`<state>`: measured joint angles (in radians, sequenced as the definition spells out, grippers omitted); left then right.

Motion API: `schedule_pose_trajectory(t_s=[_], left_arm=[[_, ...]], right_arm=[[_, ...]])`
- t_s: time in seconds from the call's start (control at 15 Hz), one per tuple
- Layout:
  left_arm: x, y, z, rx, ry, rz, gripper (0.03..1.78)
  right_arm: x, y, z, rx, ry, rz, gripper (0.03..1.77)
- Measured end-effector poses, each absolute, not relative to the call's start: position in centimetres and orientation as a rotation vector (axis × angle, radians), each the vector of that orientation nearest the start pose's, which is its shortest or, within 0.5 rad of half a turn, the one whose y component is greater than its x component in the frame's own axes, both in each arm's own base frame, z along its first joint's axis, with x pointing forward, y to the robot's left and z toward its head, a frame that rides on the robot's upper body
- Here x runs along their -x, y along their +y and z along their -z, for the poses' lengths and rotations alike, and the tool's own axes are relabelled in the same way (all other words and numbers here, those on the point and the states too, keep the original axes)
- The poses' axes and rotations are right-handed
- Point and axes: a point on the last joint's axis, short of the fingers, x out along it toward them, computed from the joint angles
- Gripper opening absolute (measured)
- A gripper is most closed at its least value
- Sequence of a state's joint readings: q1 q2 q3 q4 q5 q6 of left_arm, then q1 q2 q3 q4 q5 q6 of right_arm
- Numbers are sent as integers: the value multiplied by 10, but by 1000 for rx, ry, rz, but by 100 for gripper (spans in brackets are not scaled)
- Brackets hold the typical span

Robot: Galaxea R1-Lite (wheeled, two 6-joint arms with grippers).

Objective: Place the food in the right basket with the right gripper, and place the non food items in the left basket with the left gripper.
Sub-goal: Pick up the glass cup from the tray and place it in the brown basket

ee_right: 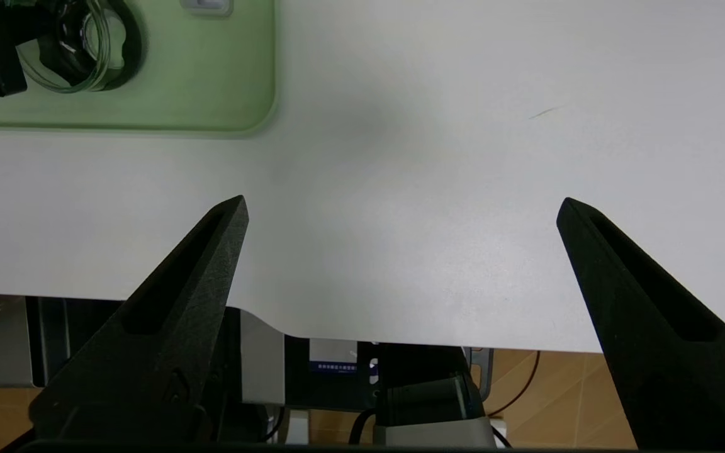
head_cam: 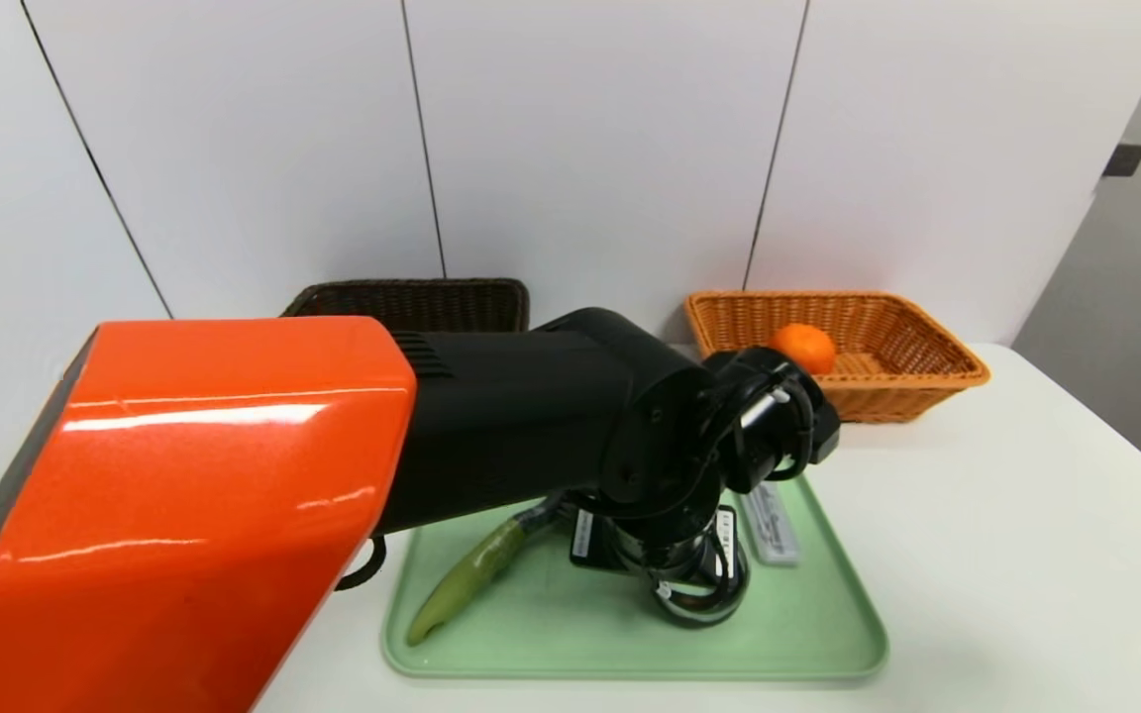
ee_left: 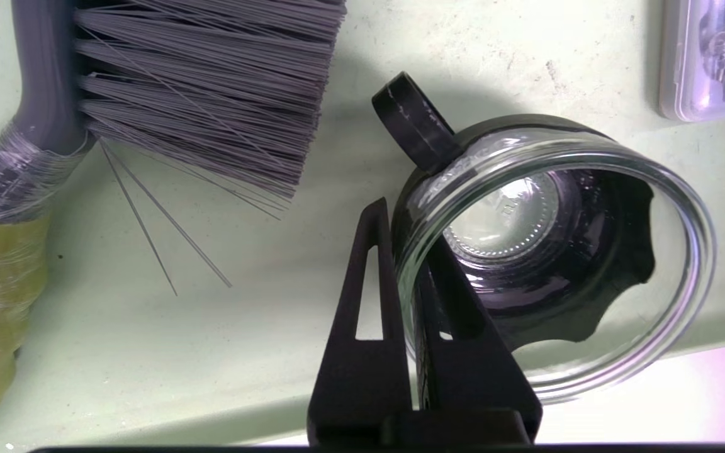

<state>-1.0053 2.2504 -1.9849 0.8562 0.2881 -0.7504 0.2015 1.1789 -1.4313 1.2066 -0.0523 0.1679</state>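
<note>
A glass jar [ee_left: 551, 251] with a black base and a black strap loop stands on the green tray [head_cam: 808, 634]. My left gripper [ee_left: 403, 233] is shut on its rim, one finger outside the glass and one inside. In the head view my left wrist covers most of the jar [head_cam: 699, 594]. Beside it lie a brush [ee_left: 199, 88] with grey bristles and a yellow-green handle [head_cam: 471, 574], and a clear plastic case [head_cam: 769, 525]. An orange [head_cam: 803, 347] rests in the right wicker basket [head_cam: 917, 356]. The dark left basket [head_cam: 412, 302] stands behind my arm. My right gripper [ee_right: 401, 204] is open over the table's near edge, holding nothing.
The white table [head_cam: 1006, 515] stretches to the right of the tray. In the right wrist view the tray's corner [ee_right: 230, 94] and the jar [ee_right: 82, 50] show far off. The white wall stands close behind both baskets.
</note>
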Motion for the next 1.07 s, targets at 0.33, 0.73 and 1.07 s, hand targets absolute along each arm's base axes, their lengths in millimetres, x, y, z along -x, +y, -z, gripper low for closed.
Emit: schedule_pose_trajectory(t_s=[0.33,0.73,1.07], left_arm=[[-222,-340,-202,30,1011,297,11],[-206,-291,-280,204,934,425,11],[-232,-207,-332,269,744,338,11]], right_arm=[[-92,18,-310,-34,955,-62,169],[-90,17,-311,-36,949,-62,169],[-86,17,-310,-34,945,-66,169]])
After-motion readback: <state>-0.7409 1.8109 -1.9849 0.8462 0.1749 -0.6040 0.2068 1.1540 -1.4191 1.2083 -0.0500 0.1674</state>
